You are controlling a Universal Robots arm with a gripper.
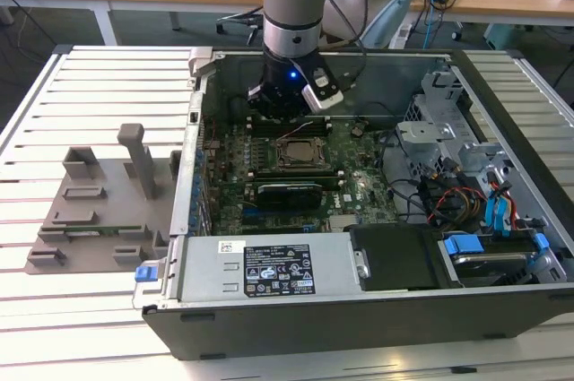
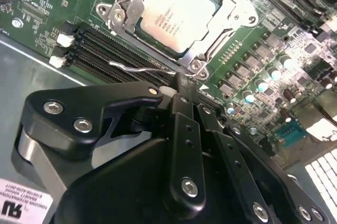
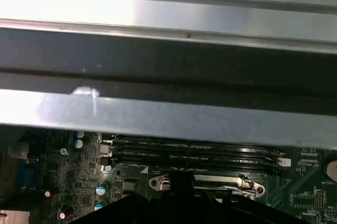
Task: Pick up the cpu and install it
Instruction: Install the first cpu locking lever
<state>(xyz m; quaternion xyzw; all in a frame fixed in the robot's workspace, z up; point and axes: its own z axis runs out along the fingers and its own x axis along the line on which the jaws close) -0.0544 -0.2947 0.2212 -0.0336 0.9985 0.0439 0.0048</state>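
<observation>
You've got the gripper (image 1: 285,110) hanging inside the open PC case (image 1: 502,121), low over the far part of the motherboard (image 1: 359,188), just beyond the socket (image 1: 300,152) in the exterior view. The cpu (image 2: 179,13) is sitting in that socket: in the second wrist view its silvery top shows inside the metal frame (image 2: 118,10), the frame's far edge cut off by the picture border. The gripper's fingers (image 2: 184,95) look drawn together with nothing between them, tips just short of the frame's near corner; the black linkage hides most of the board below. The thin wire lever (image 2: 139,68) lies beside the frame along the memory slots (image 2: 100,50); you can't tell whether it's latched. In the first wrist view the case wall (image 3: 168,113) blocks the upper part, and the socket frame (image 3: 210,182) is half hidden behind the gripper body. On the exterior view's left, a grey fixture tray (image 1: 99,211) rests on the slatted table (image 1: 54,94), outside the case.
</observation>
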